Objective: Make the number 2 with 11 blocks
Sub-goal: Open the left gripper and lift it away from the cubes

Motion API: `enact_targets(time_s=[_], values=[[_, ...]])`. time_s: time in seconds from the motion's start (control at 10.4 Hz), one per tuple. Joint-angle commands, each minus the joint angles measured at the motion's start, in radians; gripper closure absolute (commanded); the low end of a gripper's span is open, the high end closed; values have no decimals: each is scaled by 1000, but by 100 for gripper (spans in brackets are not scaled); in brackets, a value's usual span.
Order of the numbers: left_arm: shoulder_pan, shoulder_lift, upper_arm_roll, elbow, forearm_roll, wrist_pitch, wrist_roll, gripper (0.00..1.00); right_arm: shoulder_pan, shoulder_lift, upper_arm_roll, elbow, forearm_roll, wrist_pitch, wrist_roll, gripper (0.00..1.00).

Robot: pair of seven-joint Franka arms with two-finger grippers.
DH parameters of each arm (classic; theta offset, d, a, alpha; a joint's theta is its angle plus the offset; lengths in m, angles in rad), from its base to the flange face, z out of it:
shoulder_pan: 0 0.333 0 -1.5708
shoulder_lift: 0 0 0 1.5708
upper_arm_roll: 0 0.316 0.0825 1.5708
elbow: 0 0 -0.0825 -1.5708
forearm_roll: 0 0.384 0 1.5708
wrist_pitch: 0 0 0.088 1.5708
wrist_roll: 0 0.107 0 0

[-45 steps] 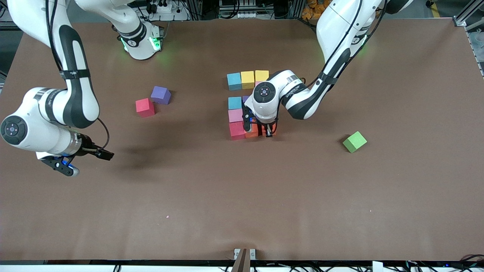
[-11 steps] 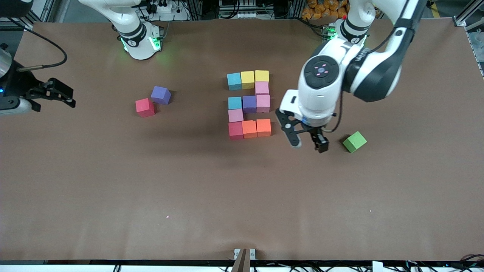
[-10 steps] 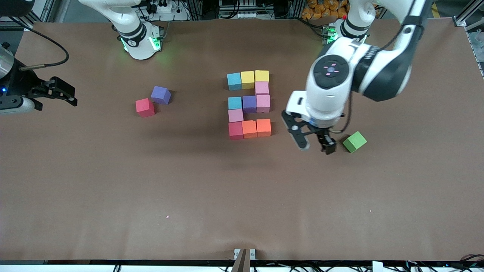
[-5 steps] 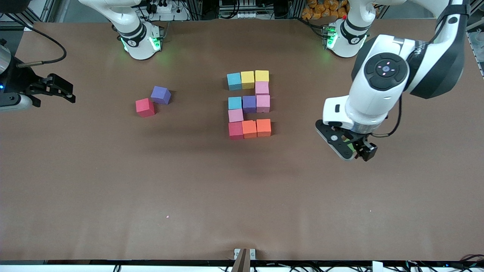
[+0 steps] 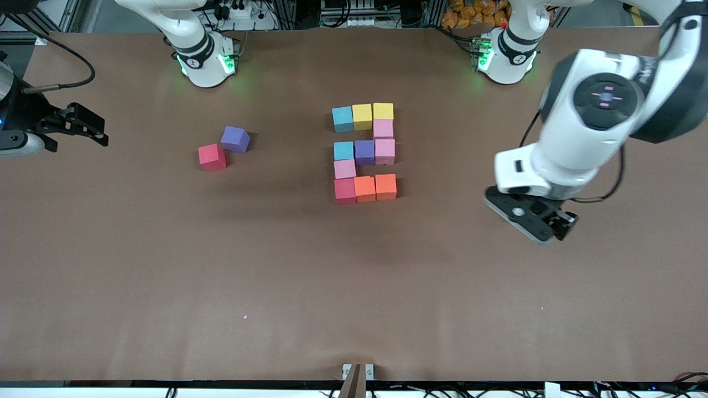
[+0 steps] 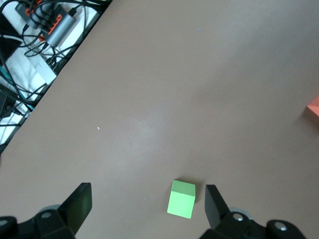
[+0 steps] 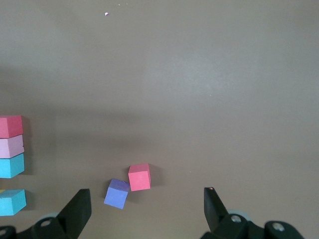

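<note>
The task looks finished: the figure has all its eleven cubes, so the step in hand seems to be the arms moving clear. The next move asks only that both arms go away without touching the figure, and no further pick is needed.

Nearest to the front camera, the left gripper (image 5: 545,225) hangs over the green cube (image 6: 181,199). Its fingers are spread wide and hold nothing. The wrist view shows the cube on the table under it, closer to one finger than to the other.

The number 2 (image 5: 364,152) lies at the middle of the table. I count from its near row to its far row:
- one red and two orange
- one pink
- one blue, one purple, one pink
- one pink
- one blue and two yellow

This makes eleven blocks, each touching its neighbours.

Toward the right arm's end lie two spare cubes, one red (image 5: 212,157) and one purple (image 5: 235,139), just beside each other. With the green one there are three spares.

The right gripper (image 5: 83,126) waits over the table's edge at its own end, open and empty.
</note>
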Motion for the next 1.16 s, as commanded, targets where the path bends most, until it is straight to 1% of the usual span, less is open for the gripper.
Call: enact_targets(time_s=[0.0,0.19,0.29,0.48,0.67,0.77,0.87,1.06], values=[[35,-16,-7,-6,-37,14,-4,0,-8,-30,2,-28,2,0,-13,0],[61,-38,-7,-6,-48,14,-58,0,-8,-30,2,-28,2,-1,-13,0],[78,-47,-7,-6,-77,14,-83,0,-8,-30,2,-28,2,-3,-13,0],[122,-64,-5,-6,-176,14,-134,0,-8,-28,2,-28,2,-3,-13,0],[139,-79,-3,-8,-184,8,-152,0,-6,-28,2,-28,2,-6,-12,0],[141,-88,-2,-11,-186,-6,-207,0,-6,-28,2,-28,2,-4,-12,0],[142,-91,-3,-9,-187,-51,-328,0,-6,-28,2,-28,2,-4,-12,0],[142,-105,-2,-11,-186,-86,-393,0,-6,-28,2,-28,2,-6,-12,0]])
